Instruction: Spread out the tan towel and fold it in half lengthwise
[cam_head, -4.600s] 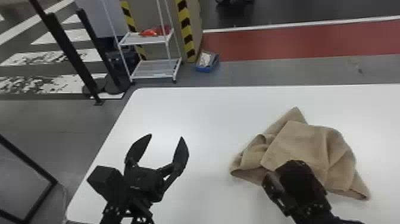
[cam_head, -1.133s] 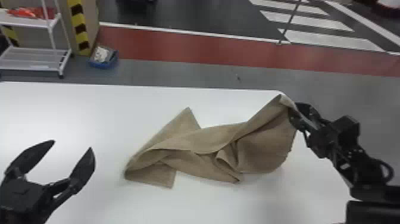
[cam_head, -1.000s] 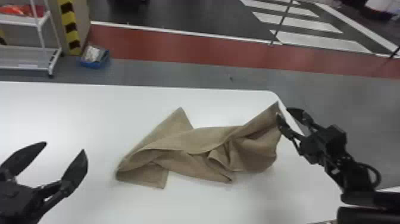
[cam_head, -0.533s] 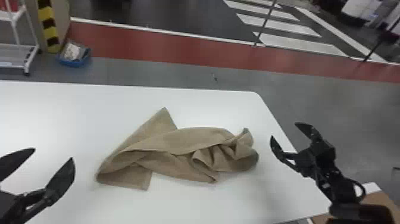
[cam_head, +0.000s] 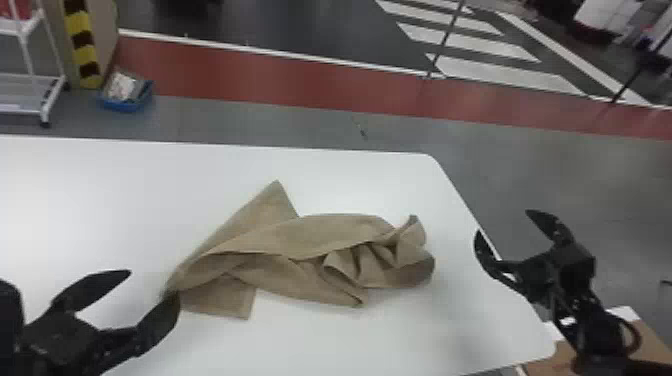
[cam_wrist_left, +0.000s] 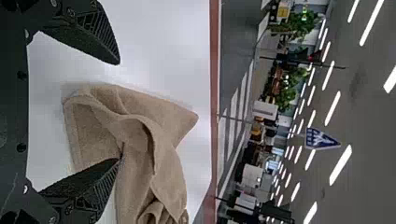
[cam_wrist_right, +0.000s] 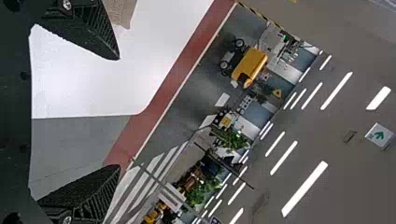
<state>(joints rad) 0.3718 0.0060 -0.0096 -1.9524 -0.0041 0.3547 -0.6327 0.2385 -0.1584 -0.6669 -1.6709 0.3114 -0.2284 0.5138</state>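
Tan towel (cam_head: 300, 235), white tabletop (cam_head: 350, 335). Black grippers. Yellow-and-black striped post (cam_head: 81, 42), blue bin (cam_head: 125, 102). Red floor strip (cam_head: 280, 82) edged white; grey floor (cam_head: 575, 190), white crossing stripes (cam_head: 505, 75).

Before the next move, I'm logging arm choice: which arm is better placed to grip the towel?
Probably left: the left gripper, open, is at the left end of the towel. The right gripper, also open, is by the table's right edge, farther off.
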